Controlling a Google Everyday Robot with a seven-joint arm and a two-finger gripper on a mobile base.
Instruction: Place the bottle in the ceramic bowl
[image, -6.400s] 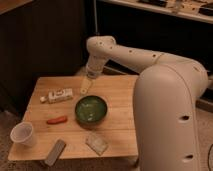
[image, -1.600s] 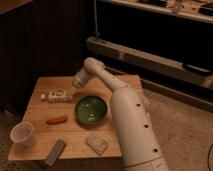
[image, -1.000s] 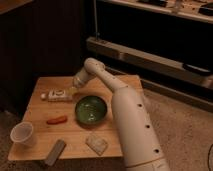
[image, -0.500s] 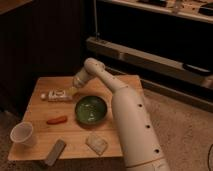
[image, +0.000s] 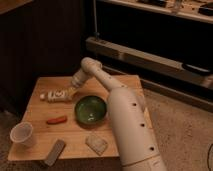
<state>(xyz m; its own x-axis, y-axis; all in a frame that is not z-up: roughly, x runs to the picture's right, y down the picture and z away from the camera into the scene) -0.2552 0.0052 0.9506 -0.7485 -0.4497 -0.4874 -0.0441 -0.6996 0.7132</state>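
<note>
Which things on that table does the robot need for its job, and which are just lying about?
Needed: bottle; ceramic bowl; gripper, at the bottle's end nearer the bowl.
Lying about: white cup; red stick; grey bar; pale block.

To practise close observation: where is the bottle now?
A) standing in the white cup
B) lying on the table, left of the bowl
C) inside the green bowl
B: the bottle lies on its side on the wooden table, left of the green bowl, with the pincer at its right end.
</note>
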